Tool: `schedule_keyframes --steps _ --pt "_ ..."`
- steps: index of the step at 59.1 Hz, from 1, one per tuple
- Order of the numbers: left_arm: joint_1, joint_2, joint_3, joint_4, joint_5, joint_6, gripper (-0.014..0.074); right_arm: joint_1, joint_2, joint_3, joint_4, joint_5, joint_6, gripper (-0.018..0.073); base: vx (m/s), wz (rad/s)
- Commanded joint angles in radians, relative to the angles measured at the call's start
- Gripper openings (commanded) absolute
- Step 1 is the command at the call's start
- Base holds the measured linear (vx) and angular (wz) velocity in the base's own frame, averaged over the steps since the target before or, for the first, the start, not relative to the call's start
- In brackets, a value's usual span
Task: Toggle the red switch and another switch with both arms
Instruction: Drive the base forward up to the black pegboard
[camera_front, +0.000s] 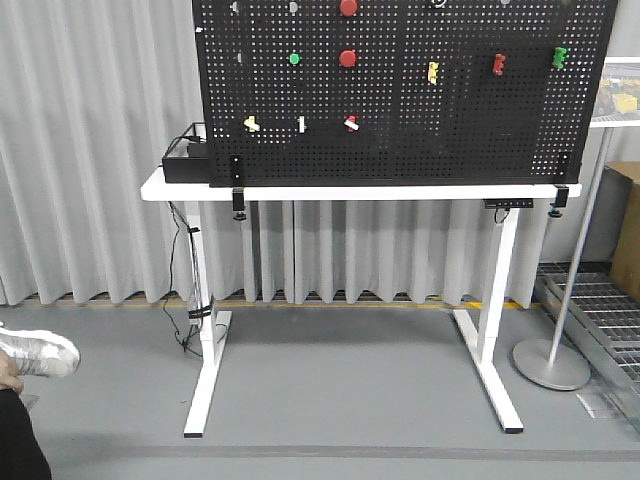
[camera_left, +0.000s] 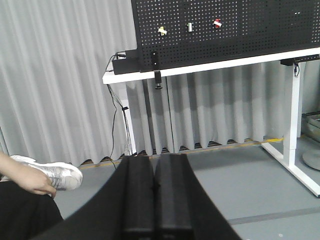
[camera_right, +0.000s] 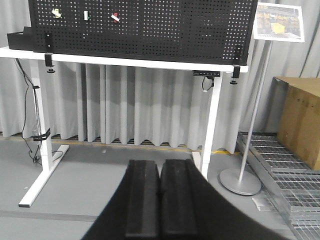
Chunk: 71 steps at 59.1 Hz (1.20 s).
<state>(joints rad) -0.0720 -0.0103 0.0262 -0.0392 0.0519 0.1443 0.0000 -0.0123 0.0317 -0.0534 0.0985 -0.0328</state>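
Note:
The red switch (camera_front: 351, 123) sits low on the black pegboard (camera_front: 400, 150), a small red base with a white lever. It also shows as the red switch (camera_left: 217, 23) and the red switch (camera_right: 115, 17) in the wrist views. The other switch, with a pale yellow base (camera_front: 251, 124), is to its left, also seen as the yellow switch (camera_left: 162, 30) and the yellow switch (camera_right: 56, 13). My left gripper (camera_left: 154, 159) and right gripper (camera_right: 160, 163) are both black and shut on nothing. Both hang low over the floor, far short of the board. Neither shows in the front view.
Between the two switches is a white toggle (camera_front: 301, 124). Round red buttons (camera_front: 347, 58), a yellow block (camera_front: 433, 72) and a red clip (camera_front: 499, 65) sit higher. The board stands on a white table (camera_front: 160, 186). A person's shoe (camera_left: 57, 175) is at left, and a sign stand (camera_right: 241, 181) and cardboard box (camera_right: 300, 120) at right.

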Motion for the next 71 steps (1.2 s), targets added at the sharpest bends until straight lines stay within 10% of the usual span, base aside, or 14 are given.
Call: schedule_keyframes --steps 1,71 --pt "0.004 -0.009 0.017 -0.007 -0.079 -0.006 0.0002 -0.001 -0.01 0.005 -0.002 -0.081 -0.008 -0.0006 0.06 -0.01" --pt "0.004 -0.009 0.017 -0.007 -0.079 -0.006 0.0002 -0.001 -0.01 0.005 -0.002 -0.081 -0.008 -0.0006 0.21 -0.01"
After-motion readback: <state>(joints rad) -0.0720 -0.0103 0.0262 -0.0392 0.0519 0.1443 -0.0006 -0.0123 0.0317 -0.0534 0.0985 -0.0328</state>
